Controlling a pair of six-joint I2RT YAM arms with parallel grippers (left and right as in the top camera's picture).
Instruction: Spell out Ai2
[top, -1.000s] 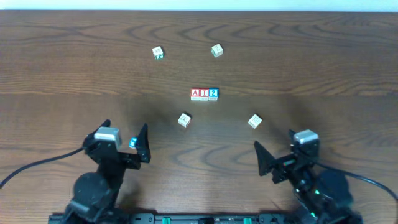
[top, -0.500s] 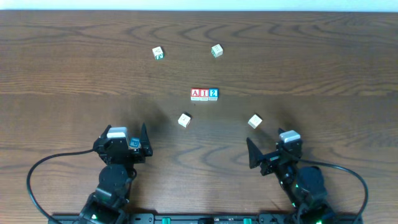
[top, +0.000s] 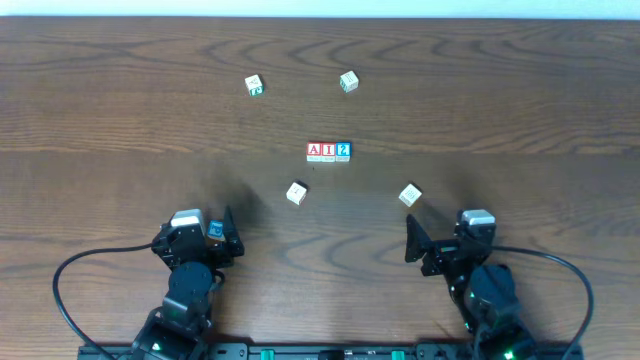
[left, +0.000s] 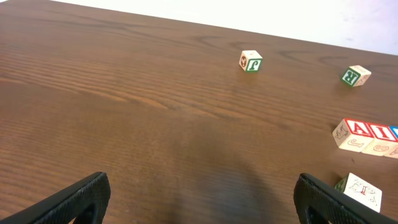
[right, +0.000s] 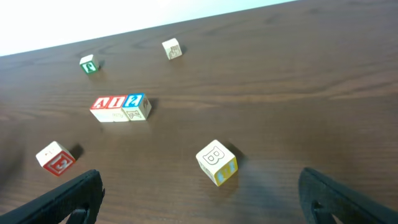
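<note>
Three letter blocks stand touching in a row at the table's middle: a red A, a red I and a blue 2. The row also shows in the right wrist view and at the right edge of the left wrist view. My left gripper is open and empty near the front left of the table; its fingertips show in the left wrist view. My right gripper is open and empty at the front right, and in its wrist view its jaws frame a B block.
Loose blocks lie around the row: one at the back left, one at the back middle, one in front left of the row and a B block in front right, close to my right gripper.
Both arms have moved only slightly. The blocks have not moved.
</note>
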